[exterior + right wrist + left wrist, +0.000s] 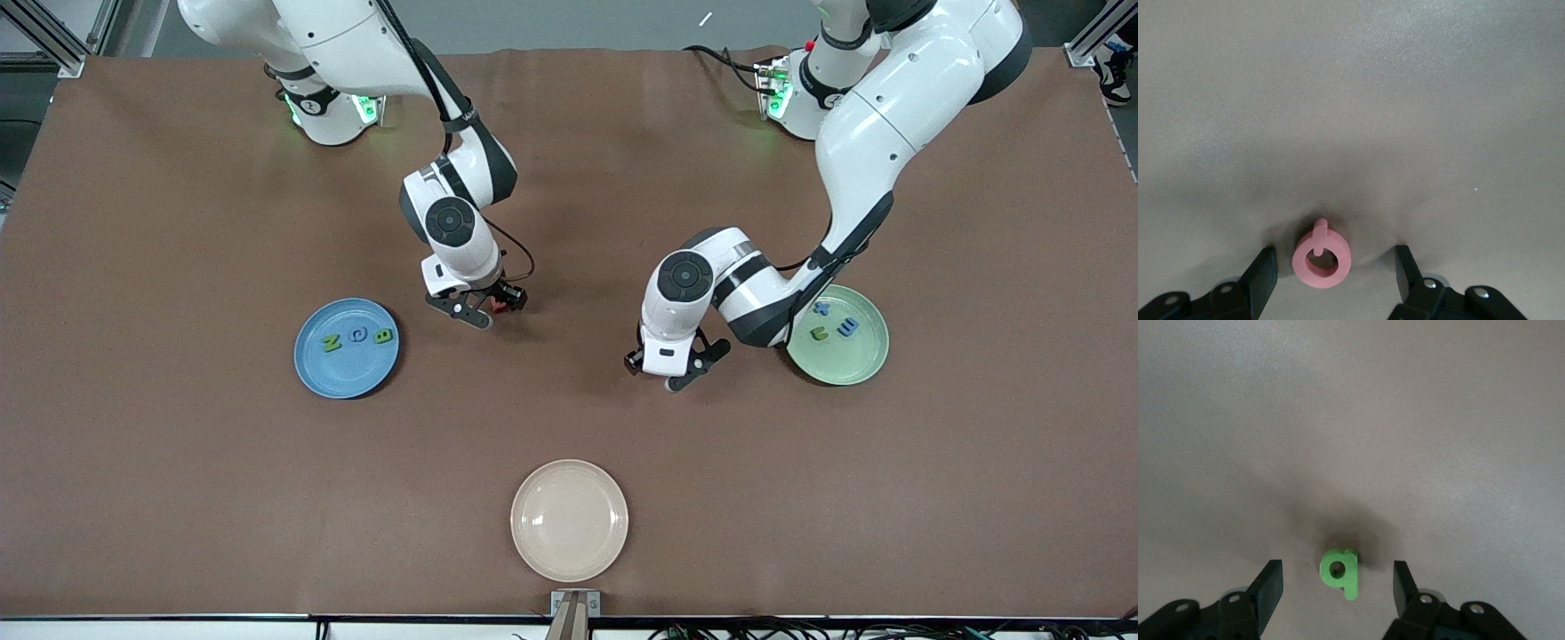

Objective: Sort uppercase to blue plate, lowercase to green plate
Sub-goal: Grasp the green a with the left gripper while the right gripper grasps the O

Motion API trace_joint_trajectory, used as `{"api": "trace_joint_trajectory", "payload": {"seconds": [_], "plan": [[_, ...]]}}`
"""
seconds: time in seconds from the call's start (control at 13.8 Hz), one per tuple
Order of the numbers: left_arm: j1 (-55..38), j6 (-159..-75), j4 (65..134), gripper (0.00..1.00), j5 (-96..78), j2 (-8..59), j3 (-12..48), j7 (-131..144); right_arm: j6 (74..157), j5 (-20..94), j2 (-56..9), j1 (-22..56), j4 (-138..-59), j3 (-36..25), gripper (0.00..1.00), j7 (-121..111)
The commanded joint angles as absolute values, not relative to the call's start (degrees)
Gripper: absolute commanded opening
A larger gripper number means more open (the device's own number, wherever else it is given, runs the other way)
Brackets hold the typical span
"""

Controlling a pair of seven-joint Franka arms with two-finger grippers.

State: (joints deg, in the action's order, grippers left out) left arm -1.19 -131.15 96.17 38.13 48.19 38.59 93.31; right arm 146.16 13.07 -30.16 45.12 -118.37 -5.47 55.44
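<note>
My right gripper (487, 304) is open, low over the table beside the blue plate (342, 373), with its fingers either side of the pinkish-red Q (1321, 260), which also shows in the front view (500, 305). The blue plate holds a green N (332, 342), a blue C/G (359, 335) and a green B (383, 336). My left gripper (671, 366) is open, low over the table beside the green plate (845, 360), straddling a green q (1339, 572); the hand hides that letter in the front view. The green plate holds a blue x (821, 308), a green u/n (820, 332) and a blue m (847, 326).
A cream plate (569, 551) with nothing in it lies near the table's front edge, between the two arms and nearer to the front camera than both grippers. The left arm's forearm hangs over the green plate's rim.
</note>
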Motion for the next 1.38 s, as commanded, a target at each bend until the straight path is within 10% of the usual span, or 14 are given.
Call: {"api": "trace_joint_trajectory", "payload": {"seconds": [0.0,0.51,0.94,1.31], "plan": [[-1.9,-131.4,95.3,0.69,37.5,49.0,38.0,93.5,147.0,12.1,-30.1,46.0,-119.1,-6.3,0.74,56.2],[-2.5,-131.4,95.2,0.48,37.7,49.7,38.0,93.5,146.3,12.1,-30.0,45.7,-118.9,-6.3,0.04,56.2],[-2.2,-131.4,95.2,0.13,37.8,49.7,38.0,92.5,133.0,11.6,-27.0,45.0,-113.7,-12.7,0.0,49.9],[0.3,-129.9,96.2,0.06,37.4,45.5,38.7,92.4,122.4,11.6,-26.1,45.0,-108.9,-22.2,0.0,37.0]]}}
